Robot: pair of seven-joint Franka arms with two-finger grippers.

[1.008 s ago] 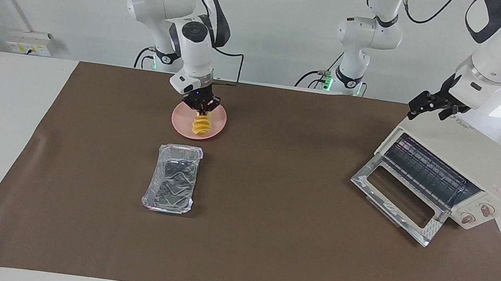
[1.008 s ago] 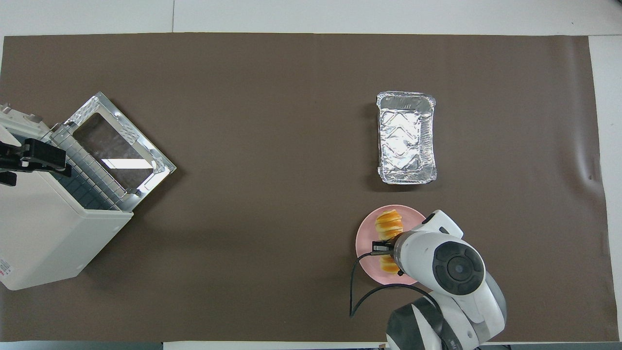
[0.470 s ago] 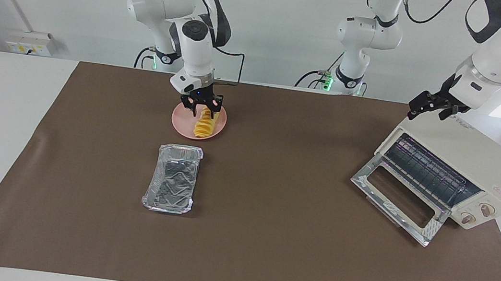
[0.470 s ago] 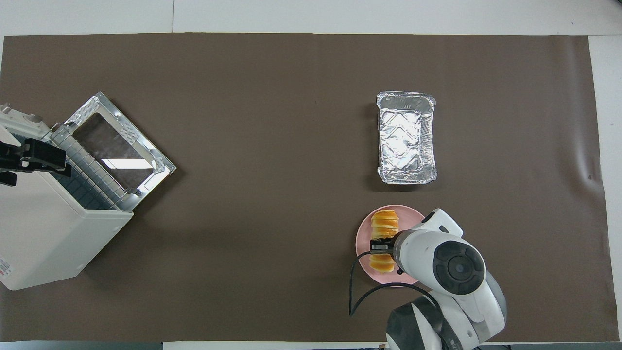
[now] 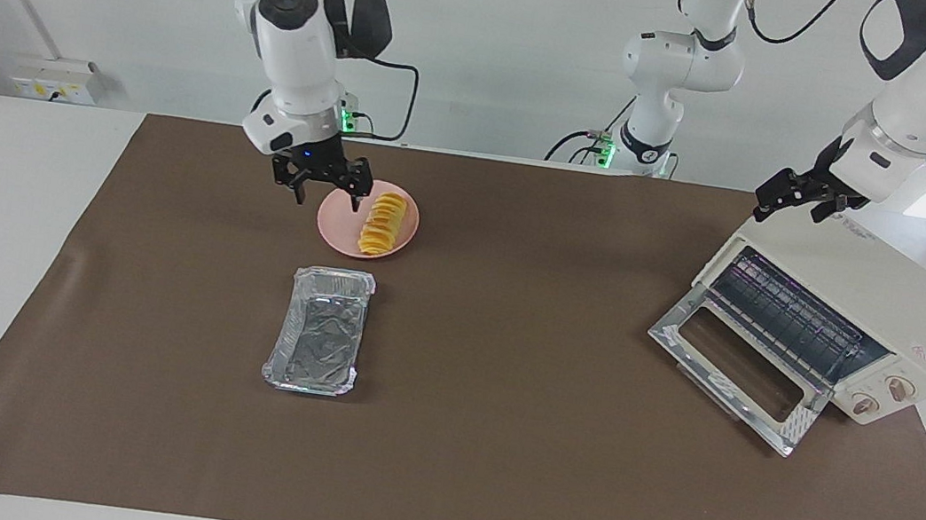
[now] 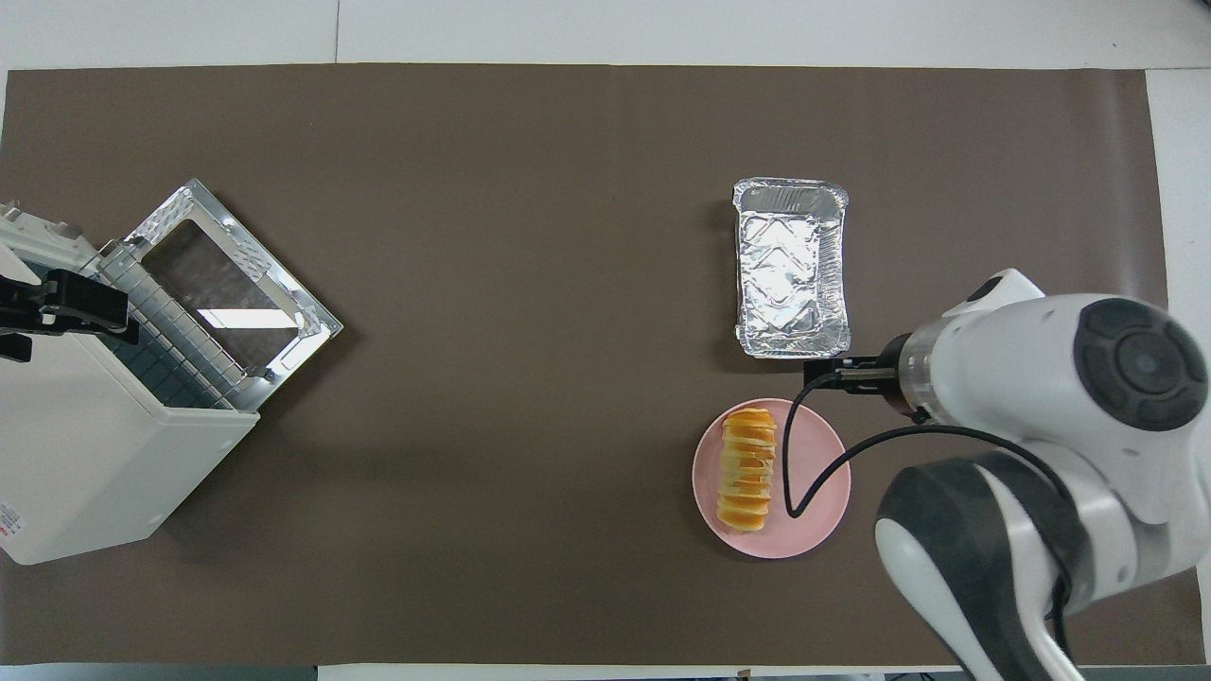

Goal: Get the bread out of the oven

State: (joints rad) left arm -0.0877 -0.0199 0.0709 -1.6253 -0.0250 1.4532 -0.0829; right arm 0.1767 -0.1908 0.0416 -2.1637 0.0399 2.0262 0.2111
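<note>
Brown mat [image 5: 492, 443]: bread [image 5: 382, 225] on pink plate [image 5: 337, 227]; right claw [image 5: 325, 185] released, empty; left claw [image 5: 804, 198] spread over oven [image 5: 860, 303]; labels unreadable.

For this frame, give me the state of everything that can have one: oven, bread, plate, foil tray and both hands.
oven: door dropped open, wire rack bare.
bread: lying on the plate, not held.
pink plate: on the mat, carrying the bread.
foil tray: empty, upright on the mat.
right hand: open, empty, raised beside the plate.
left hand: open, empty, waiting over the oven's top.
</note>
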